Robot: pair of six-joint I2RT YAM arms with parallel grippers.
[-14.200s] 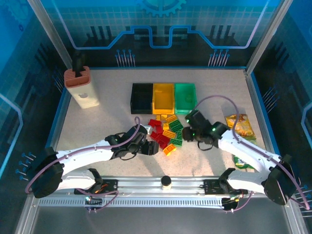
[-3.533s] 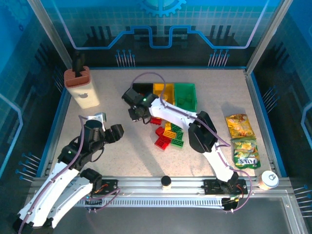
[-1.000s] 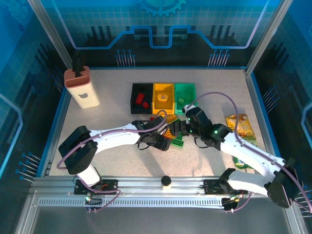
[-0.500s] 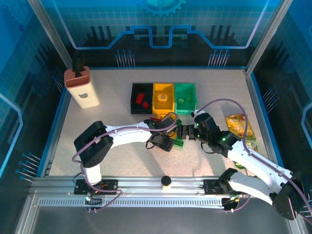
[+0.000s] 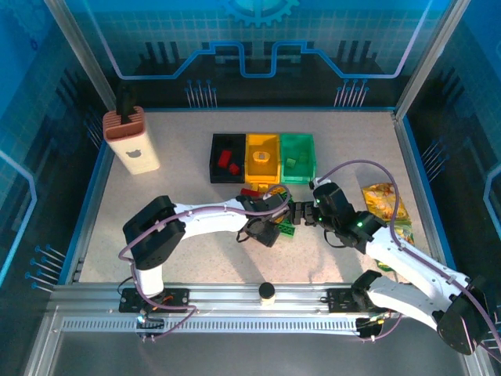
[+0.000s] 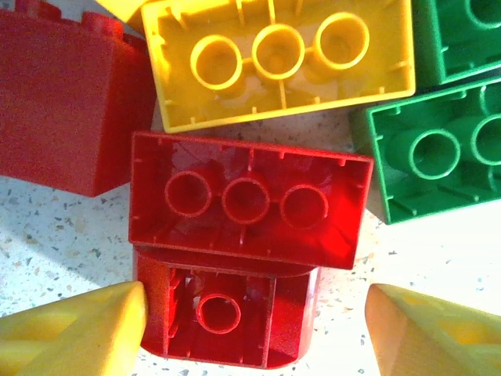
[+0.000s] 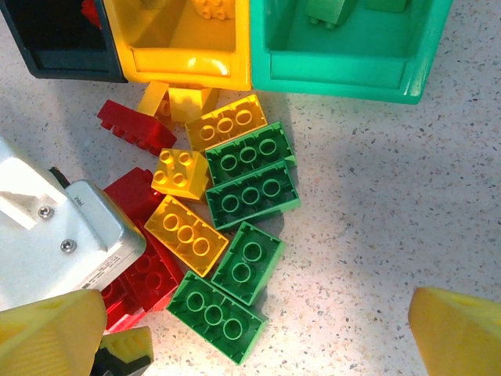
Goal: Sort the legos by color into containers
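At the near side of the containers, where the legos (image 7: 235,204) lie heaped on the surface (image 5: 180,188), my left pincer (image 6: 250,333) has slid rightward across the heap over the last second and dropped low. Its fingers now stand apart, one on each side of a small red brick (image 6: 223,313) that lies hollow side up. The left finger is just about touching its flank, and nothing is clamped yet. A longer red brick (image 6: 246,200) butts against the small one on the far side, with a yellow brick (image 6: 282,63) beyond it. My right pincer (image 7: 252,335) has risen a little and opened in the same second. It hangs wide apart and empty over the green end of the heap, with the left arm's grey housing (image 7: 63,227) crowding its view. Some fourteen seconds back all three bins were bare. Now the black bin (image 5: 214,168) holds two red bricks, the yellow bin (image 5: 262,178) one yellow, and the green bin (image 5: 297,178) at least one green. I read the sort as begun but mostly ahead, since the bulk of the bricks is on the surface. I judge the next step to be closing on the small red one and carrying it to the black bin. The risks are the long red neighbour dragging along and the two arms working so near each other.
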